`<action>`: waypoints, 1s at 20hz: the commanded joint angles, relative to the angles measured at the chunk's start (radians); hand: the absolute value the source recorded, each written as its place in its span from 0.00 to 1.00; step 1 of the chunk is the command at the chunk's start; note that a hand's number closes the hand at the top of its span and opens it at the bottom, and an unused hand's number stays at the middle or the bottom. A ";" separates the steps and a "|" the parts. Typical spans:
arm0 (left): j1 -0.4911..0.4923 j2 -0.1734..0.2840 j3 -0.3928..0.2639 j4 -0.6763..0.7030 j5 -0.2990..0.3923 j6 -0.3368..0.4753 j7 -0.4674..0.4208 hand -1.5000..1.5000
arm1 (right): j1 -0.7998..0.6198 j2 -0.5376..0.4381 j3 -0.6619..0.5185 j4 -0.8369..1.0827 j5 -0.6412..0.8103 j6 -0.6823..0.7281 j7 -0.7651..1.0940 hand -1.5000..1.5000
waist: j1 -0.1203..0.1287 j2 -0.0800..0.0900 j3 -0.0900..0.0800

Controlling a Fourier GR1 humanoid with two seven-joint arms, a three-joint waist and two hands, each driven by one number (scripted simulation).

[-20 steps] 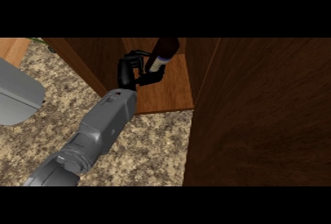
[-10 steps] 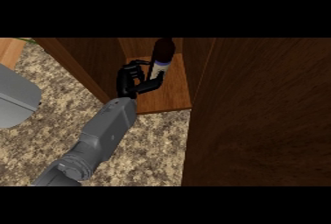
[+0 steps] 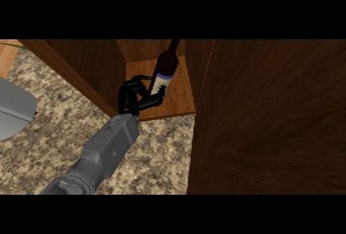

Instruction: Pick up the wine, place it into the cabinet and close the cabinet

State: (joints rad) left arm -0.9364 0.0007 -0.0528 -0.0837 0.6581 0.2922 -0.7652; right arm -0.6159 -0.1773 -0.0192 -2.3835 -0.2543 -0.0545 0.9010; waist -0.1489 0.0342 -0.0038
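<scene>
The dark wine bottle [image 3: 164, 73] with a pale label leans in my right hand over the wooden shelf [image 3: 177, 103] inside the open cabinet. My right hand [image 3: 137, 95] is just in front of and to the left of the bottle's base. Its fingers [image 3: 135, 80] close around the bottle's lower part. The thumb lies close under the bottle's foot. The grey forearm runs from the lower left edge up to the shelf's front edge. My left hand does not show.
The cabinet's open door [image 3: 270, 119] fills the right half of the view as a tall dark wooden panel. The cabinet's left wall [image 3: 81, 68] slants along the arm's left. A grey rounded shape [image 3: 12, 109] sits at the left edge on the speckled counter [image 3: 47, 137].
The bottle is still tilted in the hand. The right hand still grips the bottle's lower part.
</scene>
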 commanded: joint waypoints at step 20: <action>0.029 0.000 -0.078 -0.028 0.084 0.080 -0.024 1.00 | -0.013 0.025 0.001 -0.003 -0.055 0.006 -0.005 0.00 | -0.058 0.010 -0.002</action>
State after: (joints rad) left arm -0.9132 0.0104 -0.1206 -0.1097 0.7288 0.3575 -0.7909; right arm -0.6349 -0.1532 -0.0139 -2.3701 -0.2845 -0.0531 0.8945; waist -0.1923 0.0390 -0.0037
